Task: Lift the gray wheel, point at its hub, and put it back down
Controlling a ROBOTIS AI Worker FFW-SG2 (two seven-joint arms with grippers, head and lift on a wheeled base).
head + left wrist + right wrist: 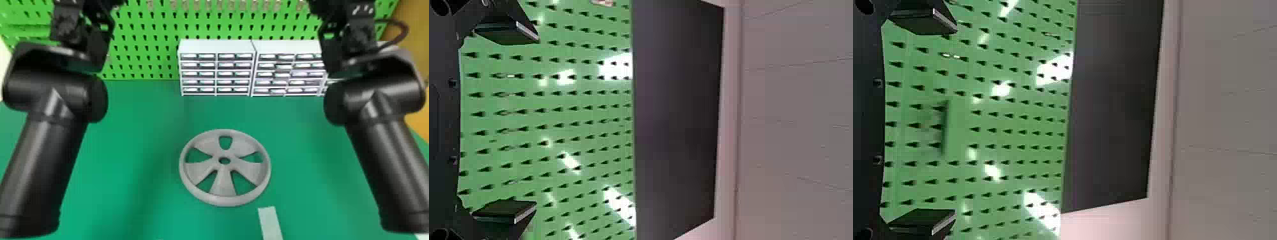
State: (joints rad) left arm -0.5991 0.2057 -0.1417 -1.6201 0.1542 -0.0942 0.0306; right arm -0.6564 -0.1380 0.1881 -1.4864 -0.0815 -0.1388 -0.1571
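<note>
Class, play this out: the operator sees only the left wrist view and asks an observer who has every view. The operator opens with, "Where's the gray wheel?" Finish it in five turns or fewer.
Observer: The gray wheel lies flat on the green table.
Operator: Is the right gripper holding anything?
Observer: No, the right gripper has its fingers apart, with nothing between them.
Operator: What stands beyond the gray wheel?
Observer: White drawer units stand toward the far side of the green table.

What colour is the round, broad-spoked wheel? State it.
The wheel is plain gray; the head view shows it best.
</note>
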